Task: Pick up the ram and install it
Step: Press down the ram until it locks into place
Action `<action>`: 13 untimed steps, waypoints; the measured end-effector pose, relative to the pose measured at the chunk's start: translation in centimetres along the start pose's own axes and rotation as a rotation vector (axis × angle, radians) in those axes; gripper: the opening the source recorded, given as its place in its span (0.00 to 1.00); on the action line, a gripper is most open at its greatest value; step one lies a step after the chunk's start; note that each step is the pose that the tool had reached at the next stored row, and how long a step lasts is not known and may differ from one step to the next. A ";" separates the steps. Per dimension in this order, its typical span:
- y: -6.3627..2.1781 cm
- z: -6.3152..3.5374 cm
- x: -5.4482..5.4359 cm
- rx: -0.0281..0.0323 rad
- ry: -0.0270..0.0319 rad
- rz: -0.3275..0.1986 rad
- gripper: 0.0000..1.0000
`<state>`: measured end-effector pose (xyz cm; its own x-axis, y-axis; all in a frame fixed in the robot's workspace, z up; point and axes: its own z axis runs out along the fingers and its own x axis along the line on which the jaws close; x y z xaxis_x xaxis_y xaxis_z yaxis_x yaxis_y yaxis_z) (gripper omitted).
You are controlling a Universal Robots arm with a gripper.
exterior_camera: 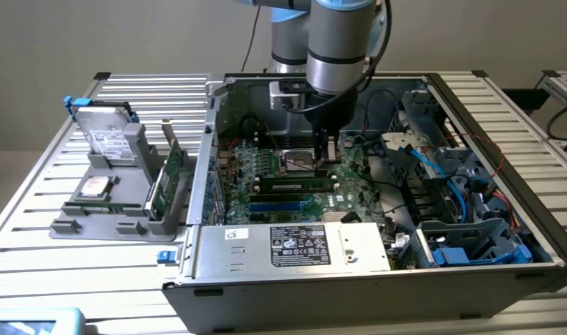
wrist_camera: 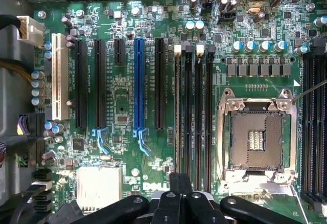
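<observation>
The gripper [exterior_camera: 328, 155] hangs inside the open computer case [exterior_camera: 506, 230] with its fingers pressed together and nothing between them, their tips [wrist_camera: 180, 182] poised over the black memory slots [wrist_camera: 194, 121] beside the CPU socket [wrist_camera: 255, 132]. The ram [exterior_camera: 297, 186] already lies along one of those slots in the exterior view (whether the fingers touch it I cannot tell). If this is the seating push, it probably goes best straight down on the stick's top edge, centred and square, keeping clear of the bare socket.
</observation>
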<state>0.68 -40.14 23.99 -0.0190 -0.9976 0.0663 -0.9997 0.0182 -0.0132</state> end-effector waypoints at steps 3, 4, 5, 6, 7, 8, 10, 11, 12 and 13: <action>0.00 0.22 0.0 -0.0001 0.0000 0.002 0.11; 0.00 0.31 0.0 -0.0002 0.0000 0.003 0.11; 0.00 0.39 -0.1 -0.0002 0.0000 0.004 0.11; 0.00 0.45 -0.1 -0.0003 0.0000 0.006 0.11; 0.01 0.52 -0.2 -0.0005 0.0002 0.008 0.11; 0.01 0.55 -0.2 -0.0005 0.0002 0.010 0.11; 0.01 0.57 -0.2 0.0007 0.0004 0.015 0.11; 0.01 0.59 -0.2 0.0015 0.0007 0.019 0.11; 0.01 0.62 -0.2 0.0025 0.0013 0.023 0.11; 0.01 0.66 -0.2 0.0035 0.0020 0.027 0.11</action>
<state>0.68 -39.95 23.31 -0.0455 -0.9967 0.0679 -0.9988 0.0444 -0.0186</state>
